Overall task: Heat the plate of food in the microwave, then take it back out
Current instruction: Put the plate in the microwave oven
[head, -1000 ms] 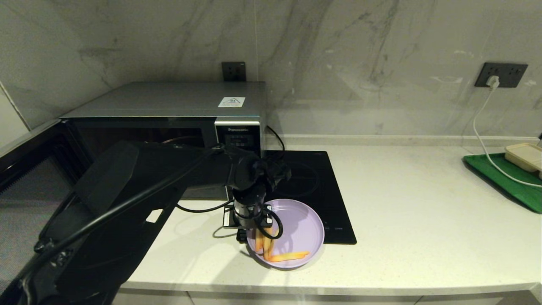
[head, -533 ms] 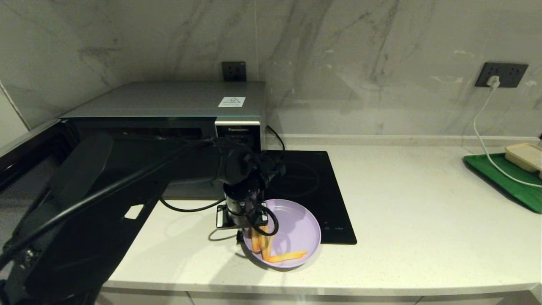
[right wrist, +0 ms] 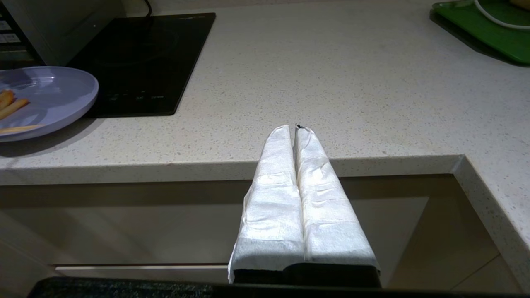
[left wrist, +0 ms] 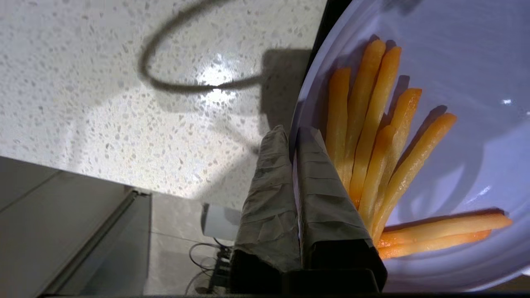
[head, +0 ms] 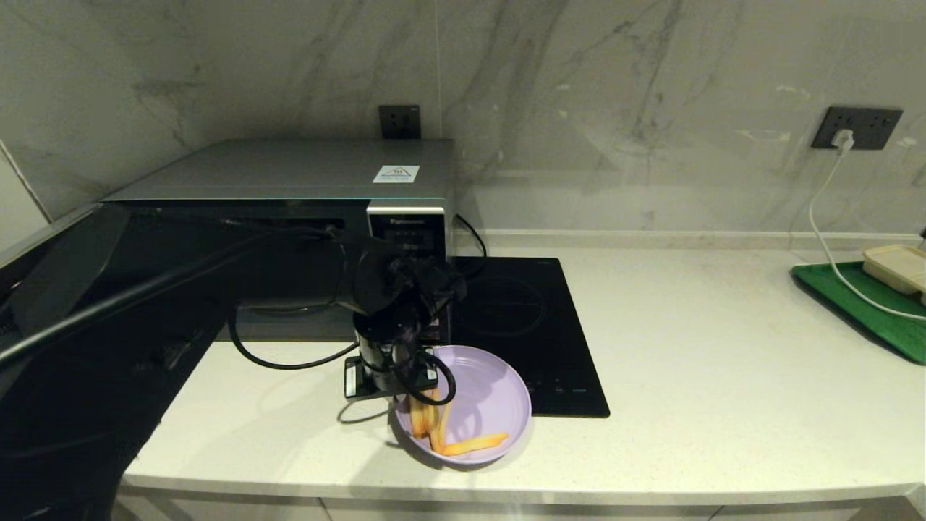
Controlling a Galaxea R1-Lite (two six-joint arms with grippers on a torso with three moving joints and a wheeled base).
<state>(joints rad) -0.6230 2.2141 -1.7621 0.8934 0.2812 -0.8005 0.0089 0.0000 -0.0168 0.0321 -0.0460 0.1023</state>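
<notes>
Our left hand [head: 414,396] gripped the near-left rim of the plate of food [head: 483,394], fingers [left wrist: 323,194] pinched on the lilac edge beside the fries [left wrist: 372,136]. The plate appeared tilted, perhaps lifted off the desk [head: 709,347], just before the microwave [head: 289,210], its door open. Our right hand [right wrist: 296,128] waited closed and empty above the desk edge.
</notes>
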